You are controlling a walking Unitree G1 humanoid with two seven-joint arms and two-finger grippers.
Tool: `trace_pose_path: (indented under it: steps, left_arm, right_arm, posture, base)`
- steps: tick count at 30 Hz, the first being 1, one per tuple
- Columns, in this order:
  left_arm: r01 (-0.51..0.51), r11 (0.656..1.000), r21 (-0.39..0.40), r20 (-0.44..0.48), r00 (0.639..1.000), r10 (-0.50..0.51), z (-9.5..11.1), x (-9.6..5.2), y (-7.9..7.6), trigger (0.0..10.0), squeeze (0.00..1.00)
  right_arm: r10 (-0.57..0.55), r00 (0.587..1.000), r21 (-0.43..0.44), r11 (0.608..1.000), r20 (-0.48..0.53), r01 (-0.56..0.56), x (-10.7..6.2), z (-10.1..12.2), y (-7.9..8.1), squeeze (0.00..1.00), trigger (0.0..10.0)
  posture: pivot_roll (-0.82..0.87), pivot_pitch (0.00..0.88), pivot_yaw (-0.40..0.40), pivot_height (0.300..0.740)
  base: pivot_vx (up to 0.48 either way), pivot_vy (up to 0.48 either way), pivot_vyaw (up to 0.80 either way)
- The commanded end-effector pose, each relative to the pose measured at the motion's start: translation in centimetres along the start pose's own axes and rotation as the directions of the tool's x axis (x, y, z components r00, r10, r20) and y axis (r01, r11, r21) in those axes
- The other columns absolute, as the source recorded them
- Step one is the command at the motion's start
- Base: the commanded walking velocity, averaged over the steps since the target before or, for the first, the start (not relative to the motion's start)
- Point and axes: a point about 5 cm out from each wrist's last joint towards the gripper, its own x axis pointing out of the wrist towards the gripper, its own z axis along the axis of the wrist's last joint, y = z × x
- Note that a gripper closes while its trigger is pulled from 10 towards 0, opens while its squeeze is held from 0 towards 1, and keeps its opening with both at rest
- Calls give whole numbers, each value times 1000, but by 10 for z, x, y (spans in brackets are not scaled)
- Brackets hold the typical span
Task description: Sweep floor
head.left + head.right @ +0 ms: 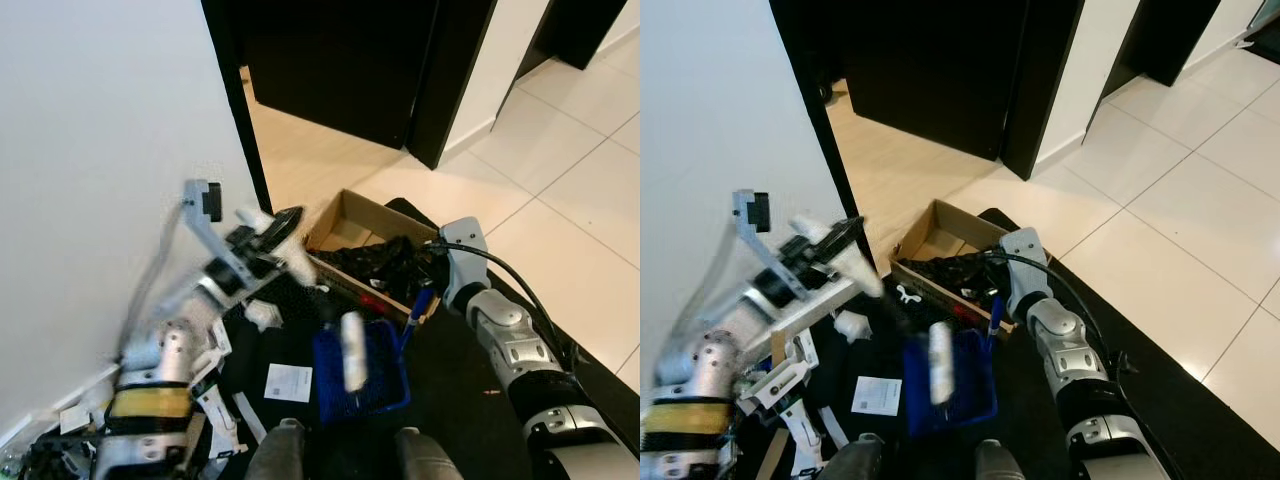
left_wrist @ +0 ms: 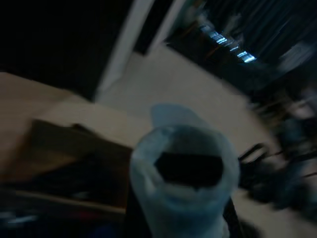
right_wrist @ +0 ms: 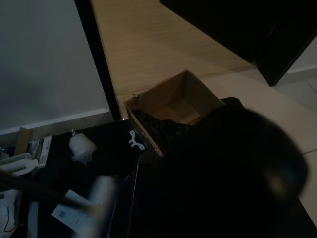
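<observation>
The sweeping looks barely begun, judging by the litter on the floor [image 1: 560, 170]. In the lower left of the head views, papers, white cards and a crumpled white wad [image 1: 262, 314] lie scattered over a black mat [image 1: 460, 380], and none of it is gathered into a pile.

The left hand [image 1: 275, 232], blurred at centre left, is closed on a pale, smooth cylindrical handle [image 1: 352, 348]; the left wrist view looks straight down its rounded end. That handle runs down toward a blue dustpan [image 1: 372, 378] at lower centre, a moulded plastic tray with raised walls. I cannot tell whether the handle belongs to the dustpan or to a brush.

The right hand [image 1: 428, 272], at centre right, reaches in beside an open cardboard box [image 1: 352, 212] of plain brown corrugated board, holding dark crumpled material. Whether its fingers are open or closed I cannot tell.

The floor beyond is glossy pale tile at right and matte tan board through the dark doorway.
</observation>
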Motion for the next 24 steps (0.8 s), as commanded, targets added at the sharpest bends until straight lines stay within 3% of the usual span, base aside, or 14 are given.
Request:
trace_pose_path:
  steps: [1, 8, 11, 14, 16, 20, 21, 24]
  left_arm:
    - [-8, 999, 47, -8, 1000, 8, -3, -4, -1, 10000, 0]
    - [-68, 998, 17, -17, 997, 69, -20, -5, 2, 10000, 0]
    - [-163, 981, 108, -131, 975, 177, -56, -13, 16, 10000, 0]
    - [-202, 969, 143, -189, 955, 227, -74, -20, 20, 10000, 0]
    - [-242, 959, 148, -243, 931, 273, -90, -27, 24, 10000, 0]
    - [-292, 946, 143, -273, 907, 321, -103, -35, 29, 10000, 0]
    - [-335, 935, 117, -259, 898, 355, -107, -37, 31, 10000, 0]
    - [-439, 894, -94, -210, 886, 413, -114, -39, 31, 10000, 0]
  right_arm:
    - [7, 1000, -5, 1000, -22, -8, -2, -7, 2, 0, 10000]
    - [9, 1000, -3, 1000, -22, -9, -2, -7, 3, 0, 10000]
    - [7, 1000, -3, 1000, -25, -7, -2, -7, 2, 0, 10000]
    - [6, 1000, -3, 1000, -26, -6, -2, -8, 2, 0, 10000]
    - [6, 1000, -2, 1000, -25, -6, -2, -7, 3, 0, 10000]
    - [6, 1000, 0, 1000, -24, -6, -2, -7, 3, 0, 10000]
    - [5, 1000, 0, 1000, -23, -5, -2, -7, 3, 0, 10000]
    - [4, 1000, 1, 1000, -22, -4, -2, -6, 3, 0, 10000]
  posture:
    - [119, 177, 18, 740]
    - [114, 177, 17, 740]
    - [112, 182, 17, 740]
    - [108, 184, 16, 740]
    - [106, 187, 16, 740]
    - [105, 188, 16, 740]
    - [100, 190, 16, 740]
    - [103, 193, 14, 740]
  base:
    - [0, 0, 0]
    - [0, 0, 0]
    - [0, 0, 0]
    - [0, 0, 0]
    - [0, 0, 0]
    - [0, 0, 0]
    - [0, 0, 0]
    - [0, 0, 0]
